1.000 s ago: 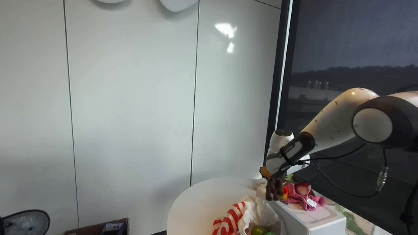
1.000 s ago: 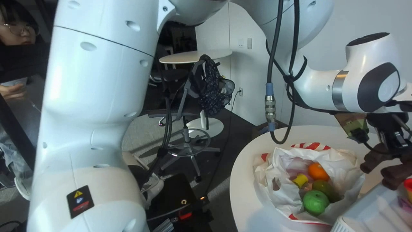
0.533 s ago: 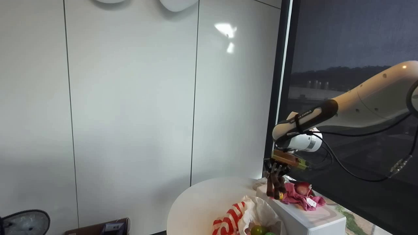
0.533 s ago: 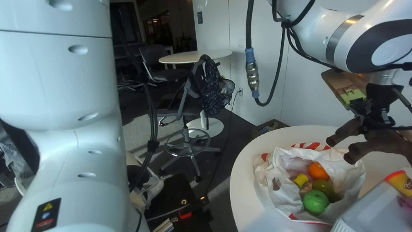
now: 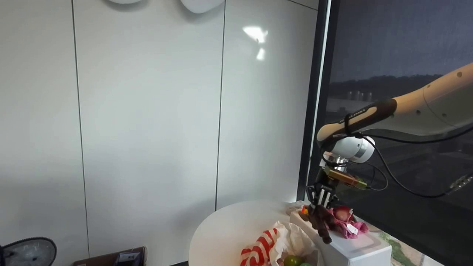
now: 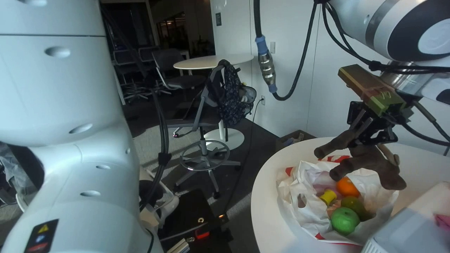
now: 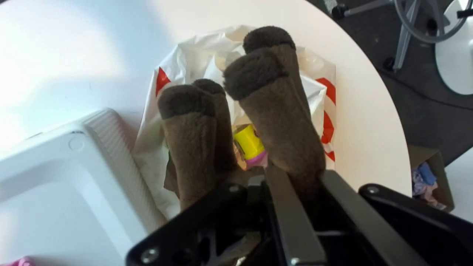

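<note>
We are holding a brown plush toy (image 6: 369, 158) above the table (image 6: 263, 203), our pincer (image 7: 303, 177) clamped on it.
We are risking snagging the bag (image 6: 306, 218) nearby, since the limbs (image 6: 346, 167) are sticking out.

Vs. 0.5 s ago, gripper (image 6: 367, 140) w/ plush toy (image 6: 372, 158) is further twd. 9 o'clock in an ext. view, hiding more of bag (image 6: 307, 219) at 1 o'clock. In an ext. view, toy sits lower; red/yel. thing (image 5: 304, 210) shows at its 10 o'clock, not 5.
</note>
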`<state>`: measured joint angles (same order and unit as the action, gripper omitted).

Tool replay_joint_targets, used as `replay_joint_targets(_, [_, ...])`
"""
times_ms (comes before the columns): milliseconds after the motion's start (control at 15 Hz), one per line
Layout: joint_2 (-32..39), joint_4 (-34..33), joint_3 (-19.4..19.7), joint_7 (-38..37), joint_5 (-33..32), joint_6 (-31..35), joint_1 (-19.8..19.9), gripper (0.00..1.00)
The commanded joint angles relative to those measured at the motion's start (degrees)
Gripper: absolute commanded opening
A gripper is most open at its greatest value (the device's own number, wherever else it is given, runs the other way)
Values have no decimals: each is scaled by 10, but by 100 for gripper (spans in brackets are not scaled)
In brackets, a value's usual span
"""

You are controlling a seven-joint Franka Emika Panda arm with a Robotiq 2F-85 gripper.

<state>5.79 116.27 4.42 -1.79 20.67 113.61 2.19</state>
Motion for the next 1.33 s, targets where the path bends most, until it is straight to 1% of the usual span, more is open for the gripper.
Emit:
replay_joint_targets(0, [32,-34,-7,57,9,-108,13,10])
replay_joint_targets(67, [45,-37,-8,59,2,-110,12,10])
replay_joint_targets(133, [61,-37,-9,58,-7,-90,9,10])
replay_joint_targets(267, [101,-54,-14,69,-11,-91,8,10])
replay_joint_targets(400, [138,-64,-20,77,-23,-64,5,10])
replay_joint_targets(600, [182,-82,-39,97,-38,-51,0,10])
replay_joint_targets(800, [202,-91,-62,129,-40,-40,-1,10])
replay_joint_targets(867, [206,-97,-69,138,-40,-47,-1,10])
replay_joint_targets(1067, [207,-105,-87,163,-20,-47,5,10])
replay_joint_targets(1267, [214,-105,-94,195,-20,-6,3,10])
